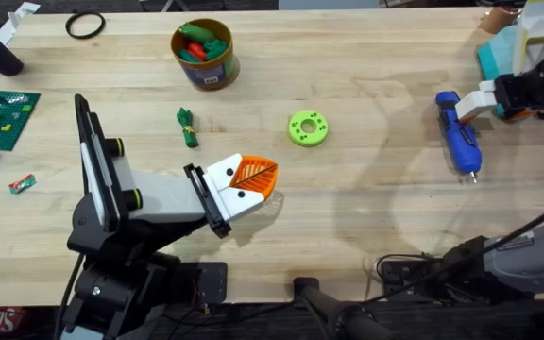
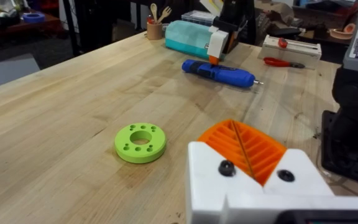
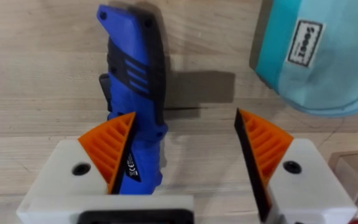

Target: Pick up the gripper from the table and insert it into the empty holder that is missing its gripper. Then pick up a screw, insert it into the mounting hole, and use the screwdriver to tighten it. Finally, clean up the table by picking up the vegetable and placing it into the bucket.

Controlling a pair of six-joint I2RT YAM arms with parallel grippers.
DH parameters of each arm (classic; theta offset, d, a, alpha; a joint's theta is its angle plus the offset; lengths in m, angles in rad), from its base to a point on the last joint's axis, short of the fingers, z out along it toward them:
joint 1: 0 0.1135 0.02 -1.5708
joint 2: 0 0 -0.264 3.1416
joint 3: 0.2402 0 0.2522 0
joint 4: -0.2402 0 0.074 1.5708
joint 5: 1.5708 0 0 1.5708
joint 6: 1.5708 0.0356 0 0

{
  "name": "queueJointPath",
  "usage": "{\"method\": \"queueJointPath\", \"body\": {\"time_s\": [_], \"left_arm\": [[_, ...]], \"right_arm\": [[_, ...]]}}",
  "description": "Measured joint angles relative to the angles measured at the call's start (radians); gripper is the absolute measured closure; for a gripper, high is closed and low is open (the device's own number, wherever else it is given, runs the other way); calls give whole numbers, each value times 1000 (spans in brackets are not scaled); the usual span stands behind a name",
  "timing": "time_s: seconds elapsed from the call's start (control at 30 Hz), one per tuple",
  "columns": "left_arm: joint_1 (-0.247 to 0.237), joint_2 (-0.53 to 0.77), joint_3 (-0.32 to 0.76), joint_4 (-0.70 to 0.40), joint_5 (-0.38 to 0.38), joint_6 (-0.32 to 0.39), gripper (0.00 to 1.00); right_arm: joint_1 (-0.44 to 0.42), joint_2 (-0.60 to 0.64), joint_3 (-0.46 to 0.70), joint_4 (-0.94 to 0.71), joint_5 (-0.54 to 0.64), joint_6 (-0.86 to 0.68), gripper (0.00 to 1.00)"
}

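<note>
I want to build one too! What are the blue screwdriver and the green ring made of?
The screwdriver looks like hard, glossy blue plastic with black ribbed grip panels, probably rubbery, and a thin metal tip. The lime-green ring looks like matte plastic, evenly coloured, with neat round holes; possibly 3D-printed.

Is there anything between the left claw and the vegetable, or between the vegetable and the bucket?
Nothing visible. The vegetable lies alone on bare wood, apart from the left claw. The stretch from it to the bucket is bare too. The green disc sits off to the side, out of both paths.
</note>
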Motion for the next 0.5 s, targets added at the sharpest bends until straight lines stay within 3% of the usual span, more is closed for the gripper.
{"method": "queueJointPath", "body": {"time_s": [0.5], "left_arm": [[0,0,0,1,0,0,991]], "right_arm": [[4,-49,24,-20,-21,94,21]]}}
